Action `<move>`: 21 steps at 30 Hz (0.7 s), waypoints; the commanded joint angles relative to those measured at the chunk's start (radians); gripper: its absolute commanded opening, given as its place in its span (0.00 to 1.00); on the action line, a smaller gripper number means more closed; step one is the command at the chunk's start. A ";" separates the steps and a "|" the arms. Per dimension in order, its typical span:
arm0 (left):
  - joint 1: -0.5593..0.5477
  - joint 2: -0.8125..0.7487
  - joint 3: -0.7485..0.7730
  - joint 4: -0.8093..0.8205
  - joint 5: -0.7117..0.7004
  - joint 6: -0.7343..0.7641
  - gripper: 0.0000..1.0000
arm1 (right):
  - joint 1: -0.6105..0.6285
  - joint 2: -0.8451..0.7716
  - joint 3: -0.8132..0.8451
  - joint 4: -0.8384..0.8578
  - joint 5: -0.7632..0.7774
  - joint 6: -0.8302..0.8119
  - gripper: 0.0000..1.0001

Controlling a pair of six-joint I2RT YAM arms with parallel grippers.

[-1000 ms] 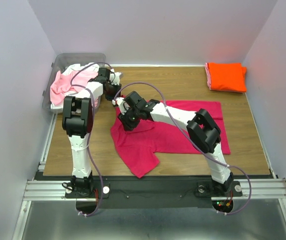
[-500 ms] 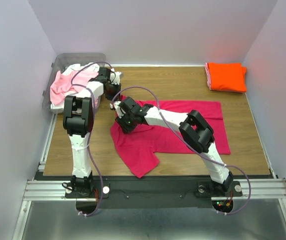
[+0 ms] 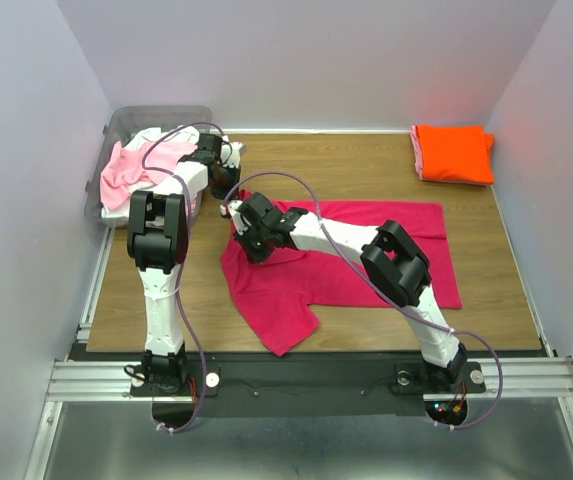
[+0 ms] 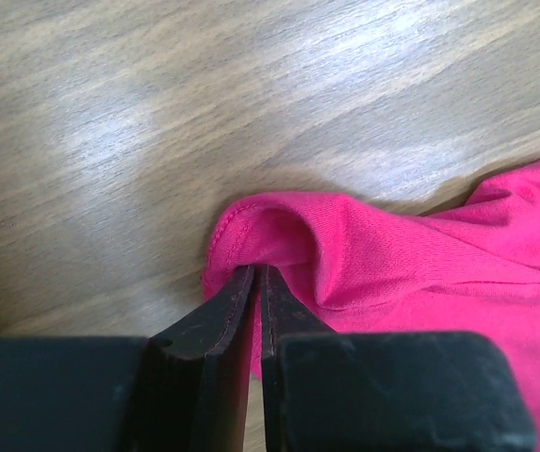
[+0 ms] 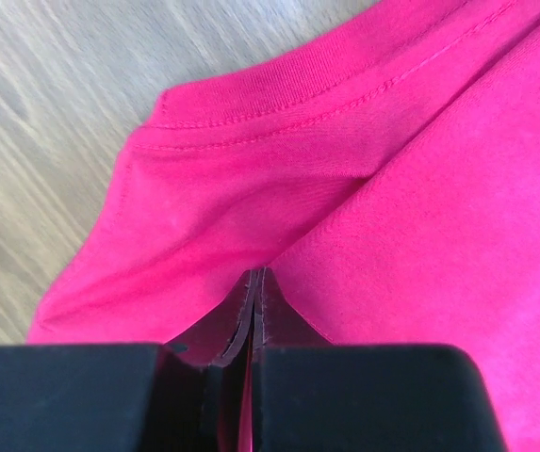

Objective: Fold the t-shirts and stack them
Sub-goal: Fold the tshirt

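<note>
A deep magenta-pink t-shirt (image 3: 356, 250) lies spread across the wooden table. My left gripper (image 3: 228, 184) is down at its far left corner. In the left wrist view the gripper (image 4: 257, 268) is shut, pinching a rolled fold of the shirt's hem (image 4: 279, 235). My right gripper (image 3: 251, 246) sits lower on the shirt's left side. It (image 5: 258, 273) is shut on a ridge of the pink fabric just below the ribbed collar (image 5: 279, 85). A bright orange t-shirt (image 3: 453, 153) lies folded at the far right corner.
A clear plastic bin (image 3: 156, 120) stands at the far left. It holds a pale pink t-shirt (image 3: 131, 172) and a white one (image 3: 148, 135). Bare wood (image 3: 336, 165) lies between the magenta shirt and the back wall.
Both grippers have closed onto the magenta shirt, the right one fully. The right arm's wrist has shifted slightly down, gripping the fabric there.
</note>
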 commanded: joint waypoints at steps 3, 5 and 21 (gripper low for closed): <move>0.011 0.020 0.026 -0.024 -0.057 -0.001 0.18 | 0.007 -0.132 0.000 0.029 -0.009 0.017 0.01; 0.012 0.021 0.033 -0.029 -0.063 -0.001 0.18 | 0.005 -0.158 -0.017 0.029 -0.018 0.014 0.01; 0.016 0.025 0.054 -0.036 -0.086 -0.010 0.18 | 0.007 -0.135 -0.085 0.025 -0.141 0.028 0.01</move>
